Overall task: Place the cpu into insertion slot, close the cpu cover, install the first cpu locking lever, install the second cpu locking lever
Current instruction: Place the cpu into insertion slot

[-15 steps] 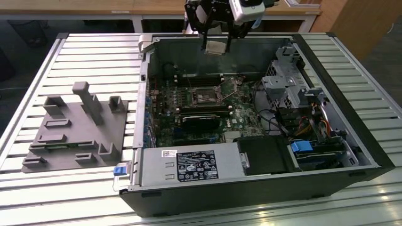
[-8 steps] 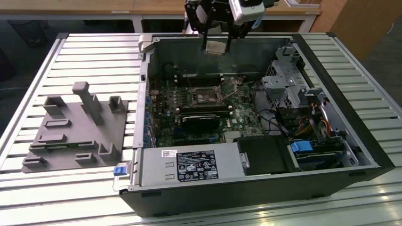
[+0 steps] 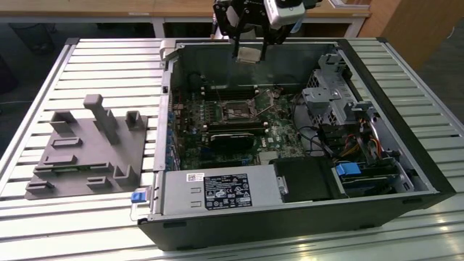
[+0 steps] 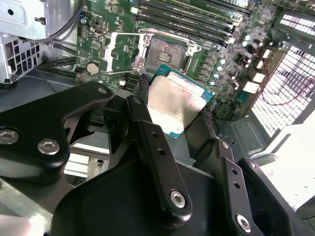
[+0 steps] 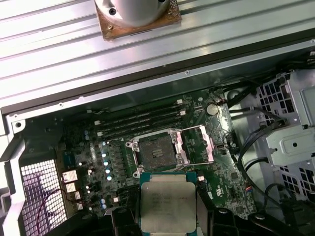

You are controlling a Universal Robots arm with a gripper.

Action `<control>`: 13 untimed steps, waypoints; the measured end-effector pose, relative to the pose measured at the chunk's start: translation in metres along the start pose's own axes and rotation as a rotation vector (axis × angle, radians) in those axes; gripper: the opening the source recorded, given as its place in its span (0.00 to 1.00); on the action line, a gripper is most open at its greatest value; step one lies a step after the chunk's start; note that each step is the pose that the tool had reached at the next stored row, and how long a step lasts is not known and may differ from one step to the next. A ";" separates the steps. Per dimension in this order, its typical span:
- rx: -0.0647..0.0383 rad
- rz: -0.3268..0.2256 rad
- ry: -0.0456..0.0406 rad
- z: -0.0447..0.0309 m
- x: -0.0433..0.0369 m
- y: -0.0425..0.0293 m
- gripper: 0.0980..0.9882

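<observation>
My gripper [image 3: 249, 53] hangs above the motherboard in the open computer case, shut on the cpu [image 3: 248, 54]. In both wrist views the cpu [image 5: 167, 204] [image 4: 177, 103] is a flat silver square on a green base, clamped at two sides between the black fingers [image 4: 142, 118]. Below it lies the insertion slot [image 5: 156, 150] [image 4: 167, 53] [image 3: 238, 112], a dark square socket on the green motherboard, with nothing in it. The cpu cover [image 5: 199, 145] [image 4: 123, 49], a thin silver frame, is swung open beside the slot.
A black heatsink-like block [image 3: 232, 141] sits nearer than the slot. The power supply [image 3: 217, 190] fills the case's near side. A metal drive cage [image 3: 340, 98] and cables stand at the exterior view's right. A grey fixture [image 3: 87, 147] rests on the slatted table [image 3: 73, 65].
</observation>
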State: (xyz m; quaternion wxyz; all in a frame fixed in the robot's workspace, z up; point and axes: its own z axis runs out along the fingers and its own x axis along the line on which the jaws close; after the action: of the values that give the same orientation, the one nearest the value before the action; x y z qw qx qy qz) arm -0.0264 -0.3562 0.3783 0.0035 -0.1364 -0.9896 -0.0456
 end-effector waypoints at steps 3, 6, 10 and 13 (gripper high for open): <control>0.000 0.004 -0.0003 0.0000 0.0000 0.0000 0.50; 0.000 0.011 -0.0010 0.0000 0.0000 0.0000 0.50; 0.001 0.033 -0.0033 0.0003 0.0000 0.0000 0.50; 0.001 0.053 -0.0052 0.0006 0.0000 0.0000 0.50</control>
State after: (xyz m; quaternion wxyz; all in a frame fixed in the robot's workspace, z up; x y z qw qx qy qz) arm -0.0264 -0.3561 0.3777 0.0022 -0.1629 -0.9856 -0.0449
